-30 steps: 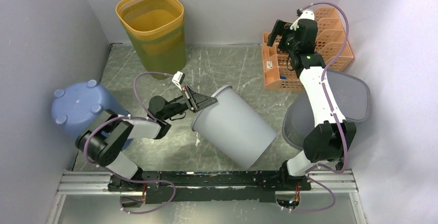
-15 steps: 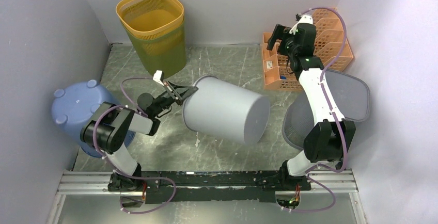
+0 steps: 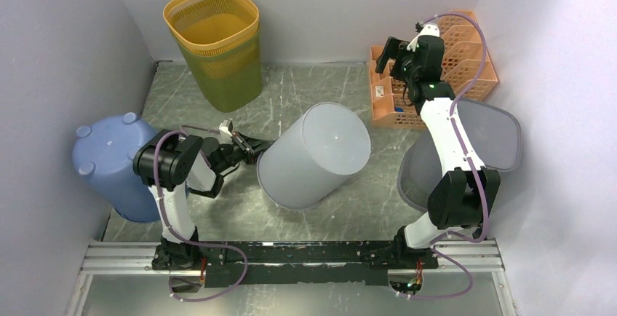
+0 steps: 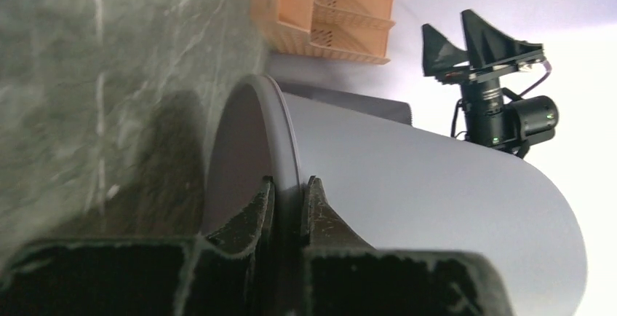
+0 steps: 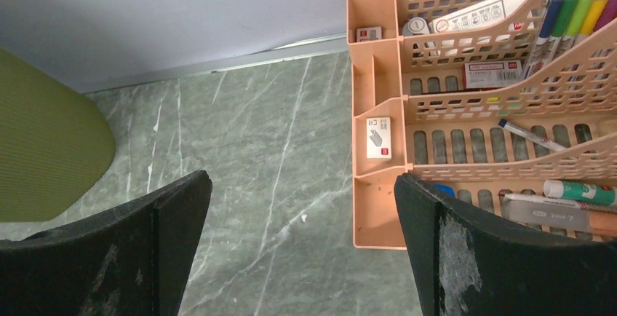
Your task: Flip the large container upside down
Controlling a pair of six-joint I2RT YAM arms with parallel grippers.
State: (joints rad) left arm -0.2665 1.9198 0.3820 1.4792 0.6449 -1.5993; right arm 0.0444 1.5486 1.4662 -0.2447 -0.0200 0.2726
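**Grey plastic, nearly over**

From above, my left gripper (image 3: 249, 146) pinched the rim of the large container (image 3: 313, 156). It leaned just ahead of my fingertips, its closed base turned up and away from me and its mouth angled toward the table (image 3: 313, 87). My right gripper (image 3: 391, 48) hung well apart from it, over the orange organiser (image 3: 466, 76).

At my left wrist, my fingers (image 4: 255, 214) were pressed together on the rim, one inside the mouth and one on the outer wall.

At my right wrist, that gripper (image 5: 302, 199) was spread wide and empty, with the organiser's compartments just ahead.

I judged the flip to be in its late stage, with the mouth not yet flat. The next move called for turning the rim down until it sat squarely on the table, then letting go.
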